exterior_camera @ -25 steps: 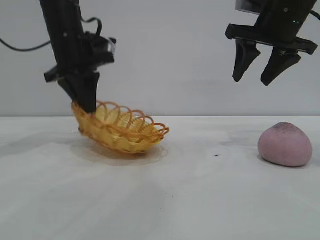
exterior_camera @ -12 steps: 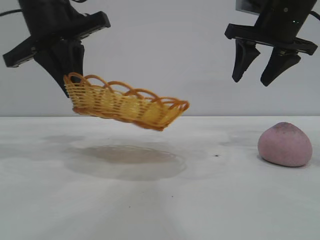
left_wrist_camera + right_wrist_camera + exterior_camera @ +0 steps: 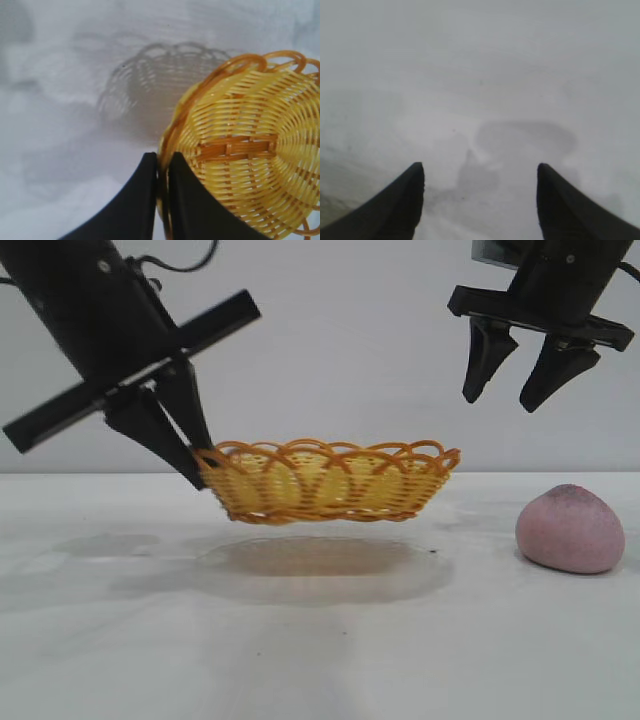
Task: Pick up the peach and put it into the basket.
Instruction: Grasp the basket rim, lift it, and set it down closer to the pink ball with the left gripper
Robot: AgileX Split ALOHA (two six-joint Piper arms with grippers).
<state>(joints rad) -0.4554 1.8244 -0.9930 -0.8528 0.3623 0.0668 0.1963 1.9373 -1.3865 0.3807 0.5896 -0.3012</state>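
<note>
The yellow wicker basket (image 3: 330, 480) with an orange looped rim hangs level just above the table, near the middle. My left gripper (image 3: 200, 472) is shut on the rim at the basket's left end; in the left wrist view the gripper (image 3: 163, 161) pinches the rim of the empty basket (image 3: 250, 160). The dusty pink peach (image 3: 570, 529) lies on the table at the right. My right gripper (image 3: 503, 398) is open and empty, high above the table, up and left of the peach. The right wrist view shows the open gripper (image 3: 480, 172) over bare table, with the peach out of view.
The white table (image 3: 320, 640) carries the basket's shadow (image 3: 320, 565) under the basket. A grey wall stands behind. A small dark speck (image 3: 433, 551) lies on the table between basket and peach.
My left gripper has lifted the basket off the table, carried it to the right and levelled it. The right gripper and the peach have not moved.
</note>
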